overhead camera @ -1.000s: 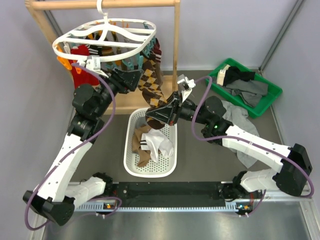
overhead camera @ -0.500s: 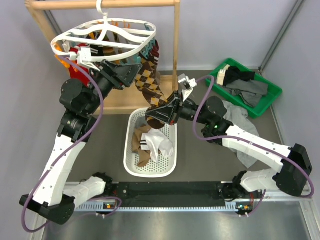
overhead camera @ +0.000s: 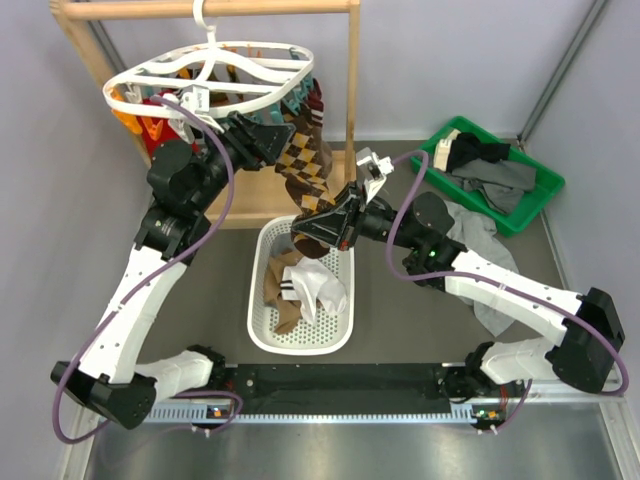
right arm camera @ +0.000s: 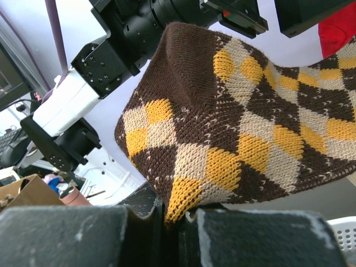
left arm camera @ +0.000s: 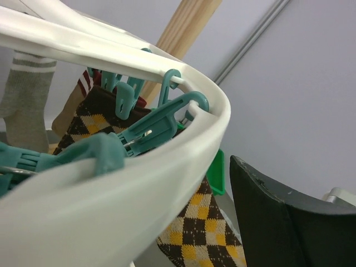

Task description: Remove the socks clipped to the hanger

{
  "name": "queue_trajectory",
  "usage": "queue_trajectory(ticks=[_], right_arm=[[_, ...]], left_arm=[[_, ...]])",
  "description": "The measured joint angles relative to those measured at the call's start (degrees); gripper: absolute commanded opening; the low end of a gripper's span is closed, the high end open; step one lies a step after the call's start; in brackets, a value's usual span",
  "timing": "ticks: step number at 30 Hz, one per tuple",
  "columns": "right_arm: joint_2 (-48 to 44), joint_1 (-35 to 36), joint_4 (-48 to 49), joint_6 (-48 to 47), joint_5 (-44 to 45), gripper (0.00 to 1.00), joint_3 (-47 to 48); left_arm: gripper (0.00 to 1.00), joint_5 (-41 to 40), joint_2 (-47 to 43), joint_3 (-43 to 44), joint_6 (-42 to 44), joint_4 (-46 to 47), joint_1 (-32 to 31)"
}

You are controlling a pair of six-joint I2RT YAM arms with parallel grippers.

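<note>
Nearest the arm bases, a white mesh basket (overhead camera: 300, 348) on the table holds a white sock (overhead camera: 318, 285) and a brown sock (overhead camera: 280, 305). Just above its far rim, the right gripper (overhead camera: 302, 228) is clamped tight on the lower end of a brown argyle sock (overhead camera: 305, 165) patterned with yellow and tan diamonds. The wrist view shows the knit pinched in the narrow slit between the two black fingers (right arm camera: 83, 233), with the heel bulging above them.

From that grip the sock runs up and back at a slant to the hanger (left arm camera: 167, 167). Its upper end meets the teal clips (left arm camera: 161, 125) under the frame's right-hand end. The left gripper (overhead camera: 272, 138) is raised to that same end, jaws spread wide and holding nothing. One dark finger (left arm camera: 278, 222) stands just beside the white rim, apart from it.

The hanger is a white oval frame with crossbars, hung by its hook from the wooden rail (overhead camera: 280, 7). More socks dangle beneath it, among them a grey sock (left arm camera: 25, 105) with white stripes and a red sock (right arm camera: 339, 28).
</note>
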Motion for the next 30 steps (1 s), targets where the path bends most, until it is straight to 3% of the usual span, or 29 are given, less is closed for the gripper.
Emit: queue_trajectory(ticks=[16, 30], right_arm=[[0.02, 0.00, 0.04, 0.24, -2.49, 0.00, 1.49], [2.99, -0.87, 12.24, 9.75, -9.49, 0.00, 1.49]], left_arm=[[0.72, 1.51, 0.35, 0.00, 7.69, 3.30, 0.26], [0.71, 12.87, 0.28, -3.98, -0.42, 11.98, 5.99]])
